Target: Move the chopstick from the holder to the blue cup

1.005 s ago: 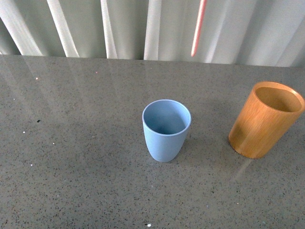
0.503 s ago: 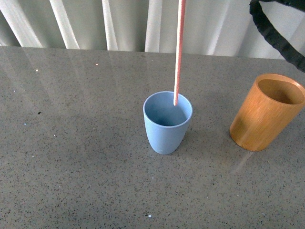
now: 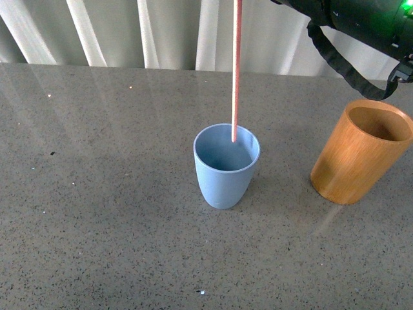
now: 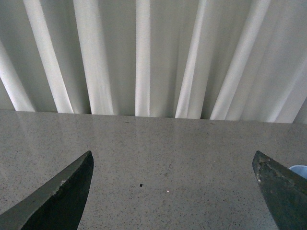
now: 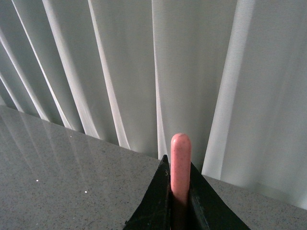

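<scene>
The pale pink chopstick [image 3: 236,71] hangs upright over the middle of the table, its lower tip just inside the mouth of the blue cup [image 3: 226,168]. My right gripper [image 5: 180,191] is shut on the chopstick [image 5: 180,163], whose rounded end sticks out past the fingertips. In the front view only the dark right arm [image 3: 361,22] shows at the top right. The orange-brown holder [image 3: 360,152] stands to the right of the cup with nothing showing inside it. My left gripper [image 4: 172,191] is open over bare tabletop, with the rim of the blue cup [image 4: 298,168] at one edge.
A grey speckled table [image 3: 97,194] stretches all round the cup and holder. White curtains [image 3: 129,32] hang behind its far edge. A black cable loop [image 3: 335,58] droops from the right arm above the holder.
The chopstick has come from high at the back down and over the blue cup, its tip now at the cup's mouth. The right arm has entered the front view at the top right.
</scene>
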Available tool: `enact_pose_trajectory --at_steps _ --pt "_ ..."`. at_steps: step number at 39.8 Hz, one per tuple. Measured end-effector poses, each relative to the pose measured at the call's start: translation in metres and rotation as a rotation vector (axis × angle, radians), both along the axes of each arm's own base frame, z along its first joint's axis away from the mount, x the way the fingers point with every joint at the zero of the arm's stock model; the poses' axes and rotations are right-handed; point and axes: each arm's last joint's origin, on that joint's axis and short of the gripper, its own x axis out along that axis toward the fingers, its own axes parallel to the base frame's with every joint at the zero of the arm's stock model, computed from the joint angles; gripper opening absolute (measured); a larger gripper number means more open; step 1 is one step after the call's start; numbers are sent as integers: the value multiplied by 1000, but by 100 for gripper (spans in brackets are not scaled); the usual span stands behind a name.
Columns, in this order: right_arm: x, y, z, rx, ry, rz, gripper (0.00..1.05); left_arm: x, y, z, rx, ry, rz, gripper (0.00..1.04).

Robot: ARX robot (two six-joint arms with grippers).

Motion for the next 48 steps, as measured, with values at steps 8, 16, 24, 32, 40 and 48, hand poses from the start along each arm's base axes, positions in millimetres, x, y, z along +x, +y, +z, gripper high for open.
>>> enact_pose_trajectory --at_steps 8,16,24,32,40,48 --pt "3 2 -13 -12 21 0 2 0 0 0 0 0 0 98" --pt "2 8 -22 -18 35 8 2 0 0 0 0 0 0 98" --pt "-4 11 -39 -39 80 -2 2 0 0 0 0 0 0 98" --pt "-8 13 -51 -66 131 0 12 0 0 0 0 0 0 98" --pt "-11 13 -47 -54 129 1 44 0 0 0 0 0 0 98" --pt "-20 -5 -4 -18 39 -79 84 0 0 0 0 0 0 98"
